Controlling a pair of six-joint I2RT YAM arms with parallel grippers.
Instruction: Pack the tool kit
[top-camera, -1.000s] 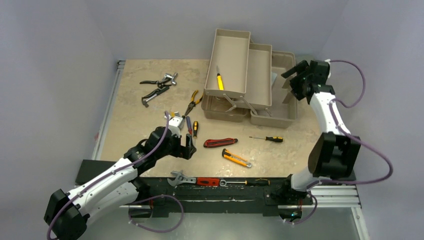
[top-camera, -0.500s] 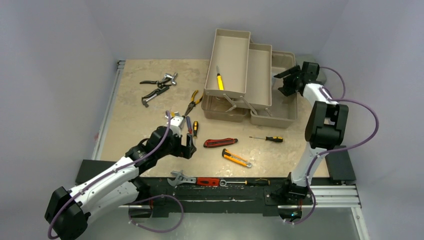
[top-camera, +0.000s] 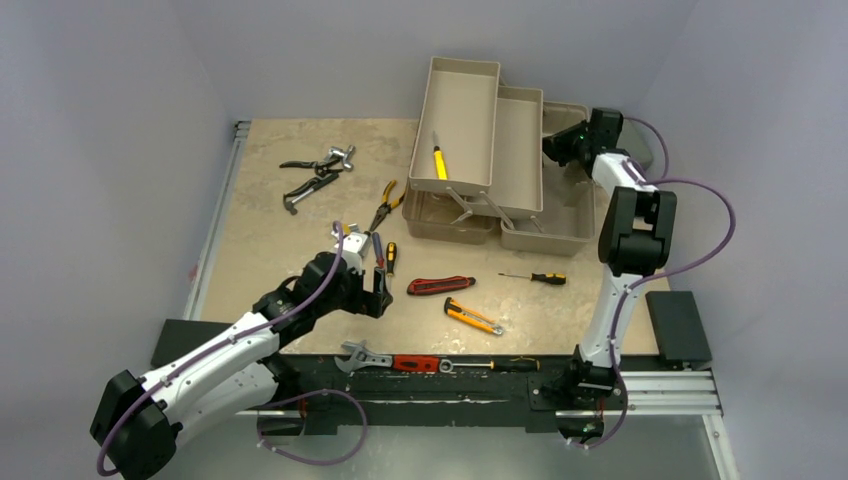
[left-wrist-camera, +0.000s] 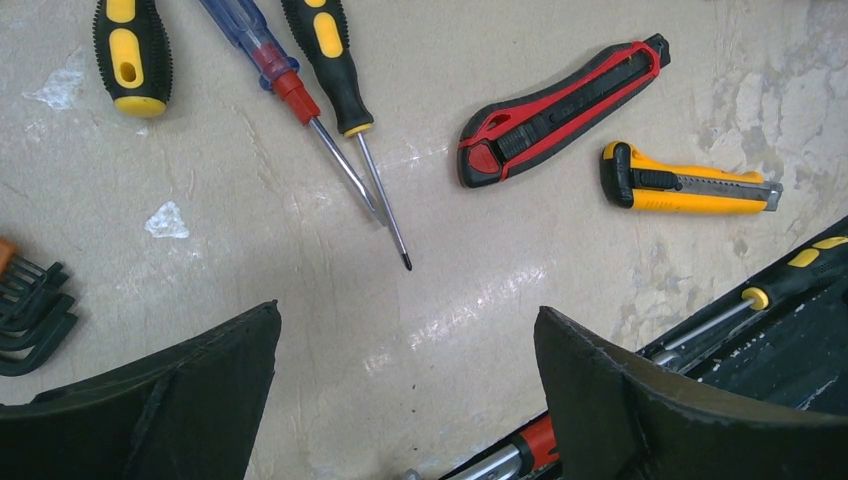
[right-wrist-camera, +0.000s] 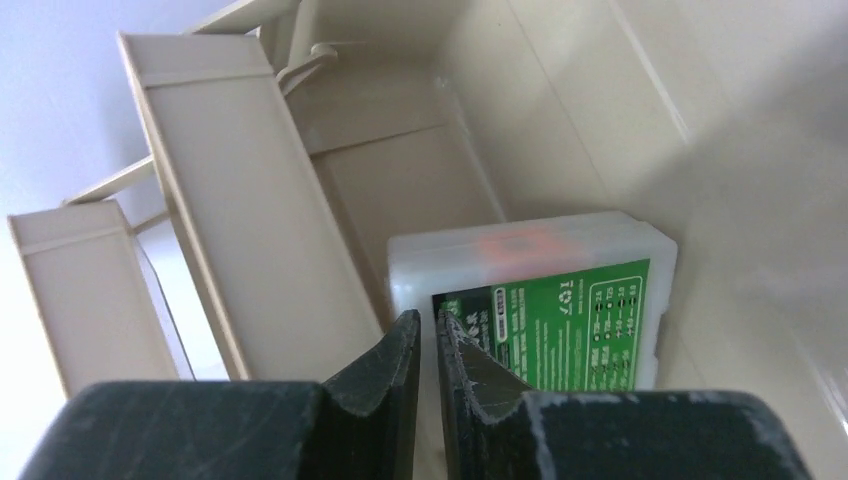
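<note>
The beige toolbox (top-camera: 575, 235) stands open at the back right with its fold-out trays (top-camera: 462, 80) spread left; a yellow utility knife (top-camera: 439, 160) lies in one tray. My right gripper (top-camera: 556, 150) (right-wrist-camera: 428, 325) hangs inside the box's base, jaws almost together with nothing between them. My left gripper (top-camera: 377, 296) (left-wrist-camera: 407, 312) is open low over the table, just short of three screwdrivers (left-wrist-camera: 345, 80). A red-black utility knife (left-wrist-camera: 560, 110) and a yellow one (left-wrist-camera: 690, 185) lie to its right. Pliers (top-camera: 387, 203) and a small screwdriver (top-camera: 535, 277) lie apart.
A flat white case with a green label (right-wrist-camera: 560, 300) lies on the toolbox floor just beyond my right jaws. Hex keys (left-wrist-camera: 30, 310) lie left of my left gripper. Heavier pliers (top-camera: 318, 170) sit at the back left. A wrench and tools (top-camera: 420, 362) line the black front rail.
My right gripper has swung left and down into the toolbox base, and its jaws have closed from wide to nearly together. The left arm has not moved.
</note>
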